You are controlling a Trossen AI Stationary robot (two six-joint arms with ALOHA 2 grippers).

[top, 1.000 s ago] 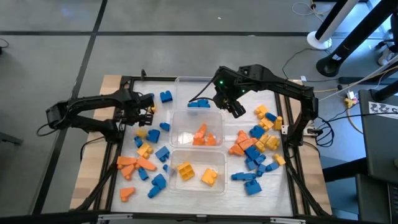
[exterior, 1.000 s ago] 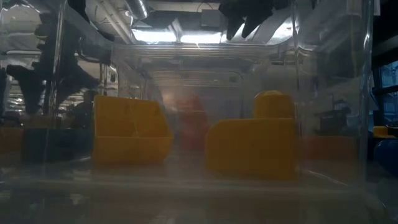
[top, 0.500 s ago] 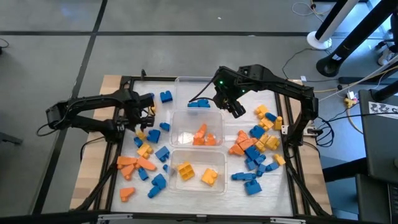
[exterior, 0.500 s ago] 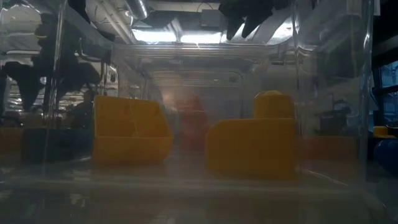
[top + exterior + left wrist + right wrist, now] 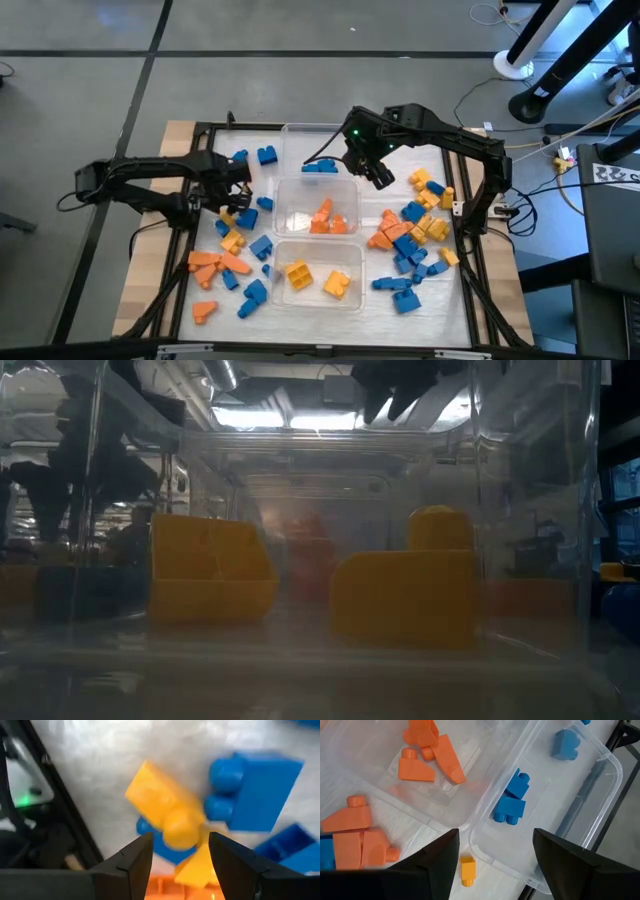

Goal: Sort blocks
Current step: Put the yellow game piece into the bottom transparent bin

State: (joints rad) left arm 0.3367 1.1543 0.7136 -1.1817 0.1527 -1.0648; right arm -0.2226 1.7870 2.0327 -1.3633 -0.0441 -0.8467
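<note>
Blue, orange and yellow blocks lie in two piles, left (image 5: pixel 235 250) and right (image 5: pixel 410 235) of three clear tubs. The far tub (image 5: pixel 300 135) holds blue blocks (image 5: pixel 320 166), the middle tub (image 5: pixel 285 195) holds orange ones (image 5: pixel 330 218), and the near tub (image 5: pixel 352 255) holds yellow ones (image 5: pixel 315 276). My left gripper (image 5: pixel 238 192) hangs open, pointing down, over the left pile. In its wrist view its fingers (image 5: pixel 180 845) stand just above a yellow block (image 5: pixel 160 805) that lies partly on a blue one (image 5: pixel 155 840). My right gripper (image 5: pixel 380 178) waits open and high, beside the far tub.
A large blue block (image 5: pixel 255 790) lies right beside the yellow one. A black frame rail (image 5: pixel 190 215) runs along the table's left side, close to the left gripper. One small yellow block (image 5: pixel 467 870) lies on the table beside the tubs, under the right gripper.
My left gripper has gone a short way toward the table's near edge and slightly right, over the left pile, with its fingers still open. A blue block at the far left has come out from under the arm. The right arm and all blocks have kept still.
</note>
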